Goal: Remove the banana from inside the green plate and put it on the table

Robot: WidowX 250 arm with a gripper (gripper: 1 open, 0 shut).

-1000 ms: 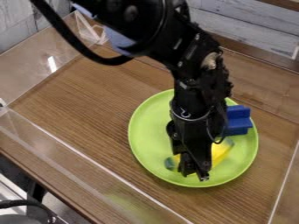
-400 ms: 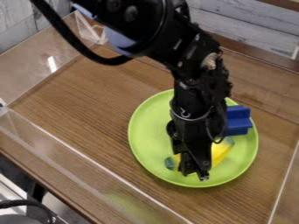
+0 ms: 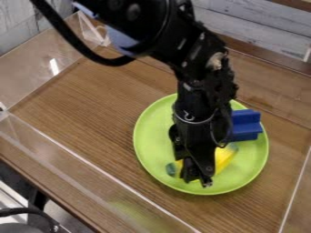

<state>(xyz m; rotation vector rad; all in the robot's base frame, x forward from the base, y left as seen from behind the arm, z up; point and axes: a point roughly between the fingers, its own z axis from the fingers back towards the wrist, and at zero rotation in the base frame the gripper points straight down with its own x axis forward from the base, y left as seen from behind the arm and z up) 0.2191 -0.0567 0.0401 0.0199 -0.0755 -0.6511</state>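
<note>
Across the frame from the left: brown wood-grain table (image 3: 85, 109) with clear acrylic walls; lower right of centre, large round lime-green plate (image 3: 155, 136) lying flat on it. Over the plate's middle, black robot arm pointing straight down, gripper (image 3: 195, 176) clamped shut on the small yellow toy banana (image 3: 225, 159), still inside the plate. Just right, touching the banana, blue rectangular block (image 3: 248, 124) near the plate's right rim

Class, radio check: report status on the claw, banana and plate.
Claw shut, down in green plate. Banana beside claw, still in plate; grip unclear. Blue block sits close behind.
</note>
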